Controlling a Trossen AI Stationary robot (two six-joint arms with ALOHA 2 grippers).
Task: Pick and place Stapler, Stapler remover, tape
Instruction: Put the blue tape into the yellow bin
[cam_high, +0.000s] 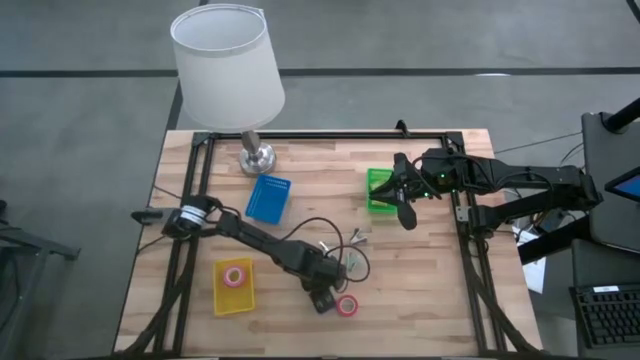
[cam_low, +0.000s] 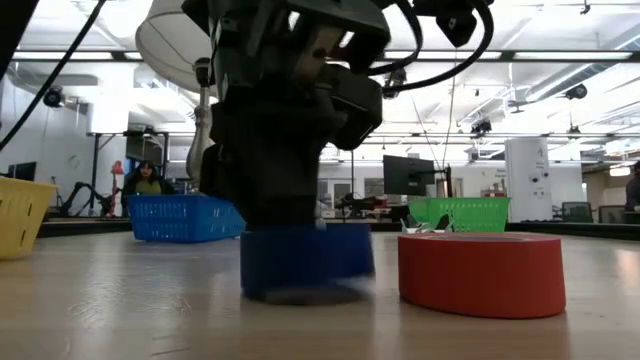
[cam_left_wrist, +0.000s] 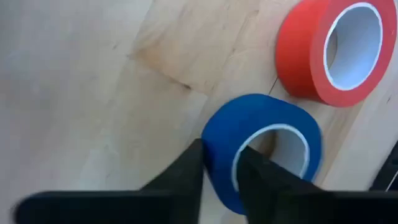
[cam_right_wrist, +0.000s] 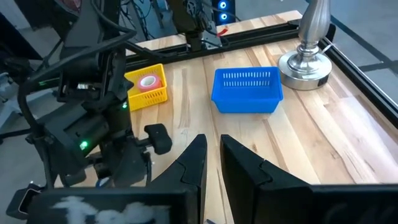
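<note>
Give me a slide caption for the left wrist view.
Left gripper pinching the wall of a blue tape roll beside a red tape roll.

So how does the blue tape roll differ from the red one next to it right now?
The blue tape roll has its wall pinched between the left gripper fingers, one inside the core and one outside; the red tape roll lies free beside it, untouched. They differ in colour, blue against red. In the low view the red roll looks wider than the blue. Both are ring-shaped with pale cores, the red one lying on the wooden table.
</note>
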